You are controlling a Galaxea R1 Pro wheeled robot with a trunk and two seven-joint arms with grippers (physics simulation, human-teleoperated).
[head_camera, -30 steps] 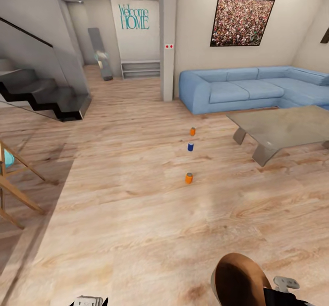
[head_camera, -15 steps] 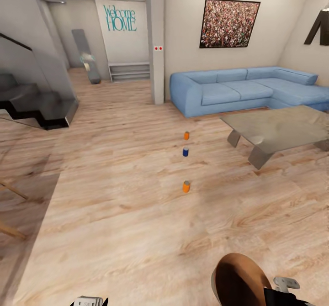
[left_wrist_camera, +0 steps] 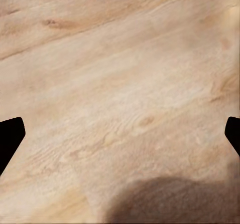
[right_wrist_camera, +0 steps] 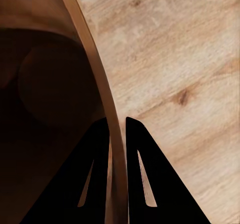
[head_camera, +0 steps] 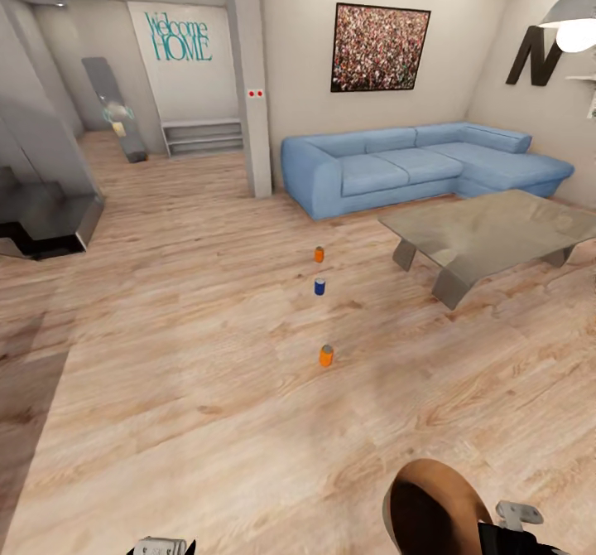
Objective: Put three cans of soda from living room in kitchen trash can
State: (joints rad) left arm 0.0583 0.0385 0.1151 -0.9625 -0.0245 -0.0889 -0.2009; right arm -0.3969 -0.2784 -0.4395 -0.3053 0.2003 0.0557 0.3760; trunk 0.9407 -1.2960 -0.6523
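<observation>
Wood floor [head_camera: 207, 389] carries three cans [head_camera: 326, 356] in a line, well ahead of the right gripper [right_wrist_camera: 117, 134], which pinches the brown-lined bin's [head_camera: 430, 505] rim; left gripper [left_wrist_camera: 120, 134] spread wide.

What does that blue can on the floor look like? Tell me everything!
The blue can is a small dark blue cylinder with a grey metal-looking top. It stands upright on the light wood floor, in the middle of a row of three cans: one orange can beyond it towards the sofa, another orange can nearer the robot. It touches only the floor, apart from both neighbours. Any label is too small to read.
</observation>
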